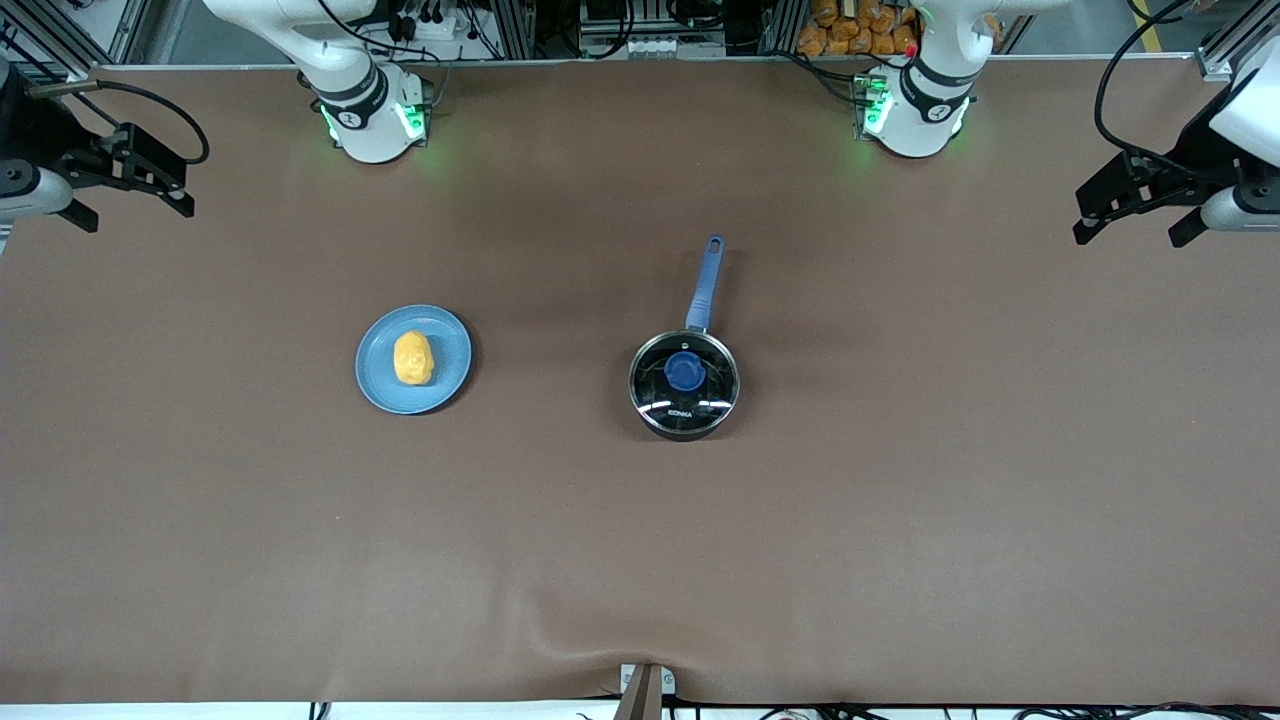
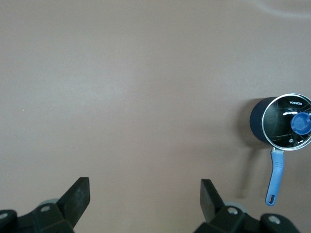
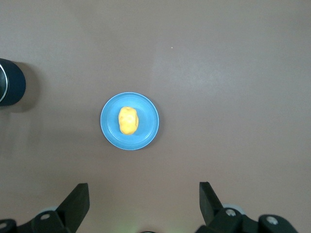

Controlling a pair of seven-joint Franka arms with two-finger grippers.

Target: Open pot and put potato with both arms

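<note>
Front view shows the brown counter [image 1: 640, 560] under everything, with both arms drawn back to its two ends and waiting. The left hand [image 1: 1135, 232] hangs over the counter's edge at the left arm's end, and the right hand [image 1: 135, 208] hangs over the edge at the right arm's end. In the left wrist view the left hand [image 2: 145, 196] has its two black fingers [image 2: 77, 198] spread wide with only bare counter between them. The right hand [image 3: 144, 200] in the right wrist view is spread just as wide and grips nothing.

Next in size is the pot [image 1: 684, 385], standing upright near the middle of the counter, a little toward the left arm's end. Its glass lid [image 1: 700, 400] is on it, the blue knob [image 1: 684, 372] in the centre, and the long blue handle [image 1: 705, 285] points toward the robots' bases.

The light-blue plate [image 1: 440, 385] lies well apart from the pot, toward the right arm's end. The potato [image 1: 412, 358] lies on the middle of this plate, and nothing else touches it.
</note>
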